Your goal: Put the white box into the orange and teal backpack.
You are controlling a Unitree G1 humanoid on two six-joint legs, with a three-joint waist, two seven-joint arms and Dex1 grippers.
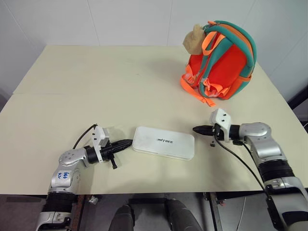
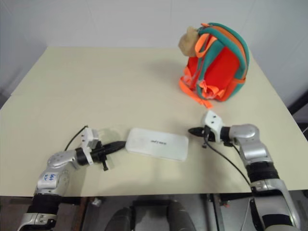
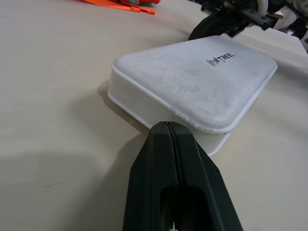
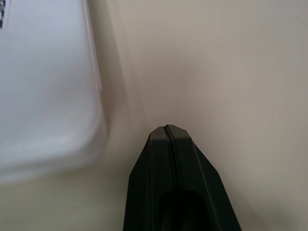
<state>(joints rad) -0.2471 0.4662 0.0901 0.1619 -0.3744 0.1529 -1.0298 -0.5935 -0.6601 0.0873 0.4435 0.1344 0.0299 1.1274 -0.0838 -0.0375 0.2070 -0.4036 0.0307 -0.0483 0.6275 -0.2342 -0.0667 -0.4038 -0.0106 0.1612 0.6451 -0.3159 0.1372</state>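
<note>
A large cream-coloured table (image 1: 96, 86) fills most of the frame in both eye views, its far edge running across the upper part and its near edge across the bottom. A thin seam (image 1: 72, 93) crosses the tabletop from the left edge toward the middle. Behind the table, along the top of the frame, stands a white wall (image 1: 120, 21) made of panels with faint vertical joints. A strip of dark floor (image 1: 301, 103) shows at the right edge.

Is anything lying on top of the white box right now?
Nothing: the white box's top face is bare apart from its dark lettering. What lies beneath it on the table is covered.
</note>
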